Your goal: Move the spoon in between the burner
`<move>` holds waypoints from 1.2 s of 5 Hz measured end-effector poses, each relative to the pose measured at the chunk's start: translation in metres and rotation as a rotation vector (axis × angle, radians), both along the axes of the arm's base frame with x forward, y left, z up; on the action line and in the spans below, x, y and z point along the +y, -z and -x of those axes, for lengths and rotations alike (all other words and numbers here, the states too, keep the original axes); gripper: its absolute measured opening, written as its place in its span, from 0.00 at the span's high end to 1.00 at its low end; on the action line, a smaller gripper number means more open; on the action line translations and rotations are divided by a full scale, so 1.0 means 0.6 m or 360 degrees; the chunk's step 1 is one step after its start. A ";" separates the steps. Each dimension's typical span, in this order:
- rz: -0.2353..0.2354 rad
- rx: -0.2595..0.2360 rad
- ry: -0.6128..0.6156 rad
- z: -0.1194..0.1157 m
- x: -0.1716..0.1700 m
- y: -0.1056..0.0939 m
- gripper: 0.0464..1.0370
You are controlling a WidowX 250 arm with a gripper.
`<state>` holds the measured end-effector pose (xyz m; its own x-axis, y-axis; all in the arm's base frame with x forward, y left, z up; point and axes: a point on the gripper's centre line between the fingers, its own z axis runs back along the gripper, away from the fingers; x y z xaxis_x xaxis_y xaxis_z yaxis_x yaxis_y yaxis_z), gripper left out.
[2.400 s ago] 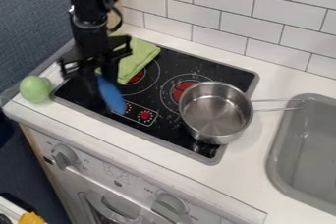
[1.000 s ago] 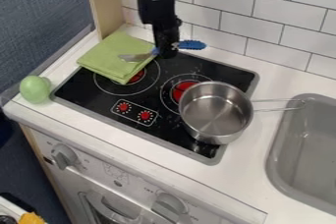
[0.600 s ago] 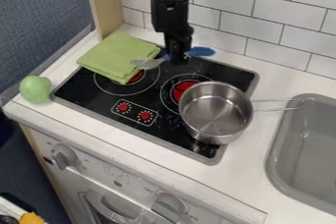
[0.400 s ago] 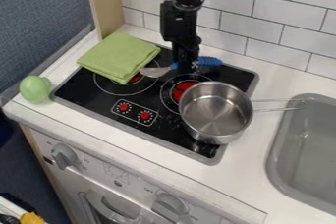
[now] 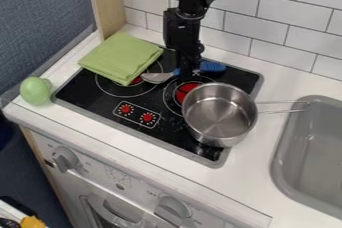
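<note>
The black gripper [image 5: 188,71] hangs over the rear part of the black stovetop [image 5: 100,104], shut on the spoon's blue handle. The spoon [image 5: 212,66] lies crosswise in its grip: the blue handle sticks out to the right, and the metal bowl points left, near the rear right side of the left burner [image 5: 117,88]. Just in front of the gripper is the right burner [image 5: 187,90], partly covered by the pot. Whether the spoon touches the stovetop, I cannot tell.
A metal pot [image 5: 219,114] stands on the right of the stovetop, its handle reaching toward the grey sink [image 5: 308,157]. A folded green cloth [image 5: 120,58] lies over the back left corner. At the counter's left edge sits a green round object [image 5: 36,90].
From the stovetop's left side, the gripper has moved right with the spoon, which has turned from pointing toward the front to lying crosswise. Lately both have come slightly lower and nearer the right burner.
</note>
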<state>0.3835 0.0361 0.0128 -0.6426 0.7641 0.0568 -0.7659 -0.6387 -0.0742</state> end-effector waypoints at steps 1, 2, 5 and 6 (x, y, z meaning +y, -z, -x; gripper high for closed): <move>0.0047 0.0010 0.0033 0.001 -0.007 0.002 0.31; 0.0036 0.0002 0.0092 0.000 -0.006 -0.005 0.06; -0.0177 0.0152 0.0933 -0.021 0.016 -0.121 0.04; -0.0107 0.0343 0.1342 -0.002 0.019 -0.142 0.04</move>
